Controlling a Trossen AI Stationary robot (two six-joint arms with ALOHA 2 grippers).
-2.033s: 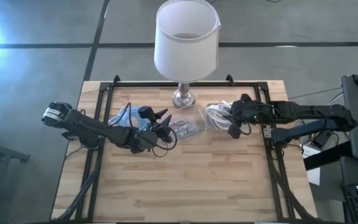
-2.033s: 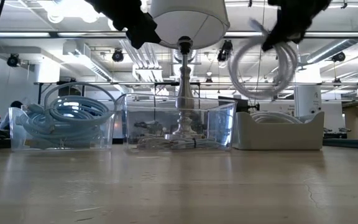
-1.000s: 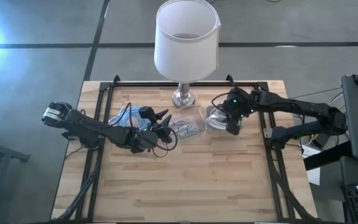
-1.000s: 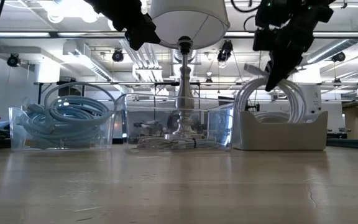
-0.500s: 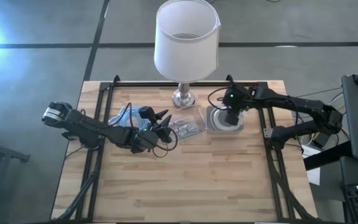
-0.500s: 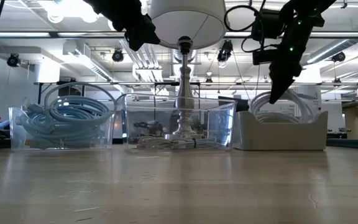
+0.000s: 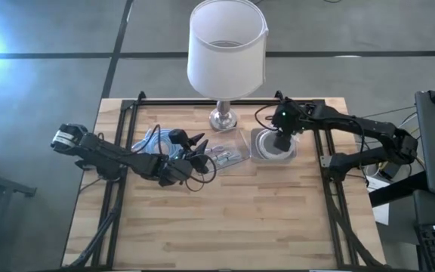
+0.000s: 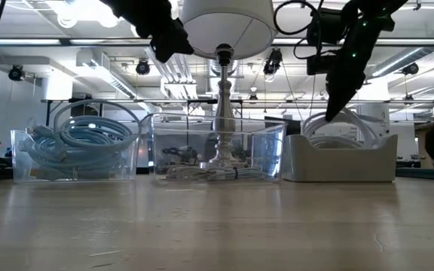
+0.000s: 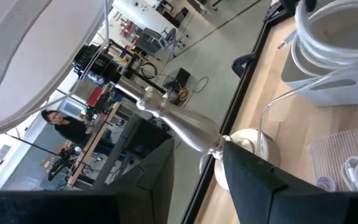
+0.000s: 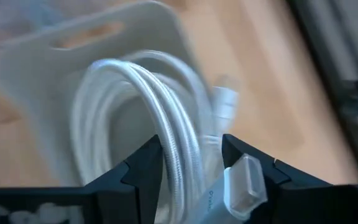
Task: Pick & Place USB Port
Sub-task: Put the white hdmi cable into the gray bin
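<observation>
**A:** So where was the cable at that point? From where I stood, the right tool (image 7: 279, 143) was hanging right over the white bin (image 7: 286, 155), just beside the lamp (image 7: 226, 53).

**B:** Yeah, the white cable (image 10: 166, 130) was coiled up inside that bin. In the right wrist view you could see the loops sitting in it with a white plug (image 10: 244, 177) poking out near the fingers (image 10: 145, 168). The jaws stood apart, one on each side of the coil, not clamping anything that I could see.

**A:** Same from the low view. The right tool (image 8: 336, 105) pointed down into the bin (image 8: 337, 162), with the coil (image 8: 345, 128) arching up over the rim just under it.

**B:** And the left one?

**A:** The left tool (image 7: 196, 151) was parked up in the air between the clear tray of blue cables (image 8: 74, 143) and the middle clear tray (image 7: 229, 151). Its jaws were partly open with nothing in them. Its wrist view mostly showed the lamp stem (image 9: 179, 127) and the white bin (image 9: 334, 74) past its two fingers (image 9: 253, 180).

**B:** The three containers were lined up in a row along the back of the tabletop (image 7: 225, 219), with the lamp base behind the middle one.
</observation>
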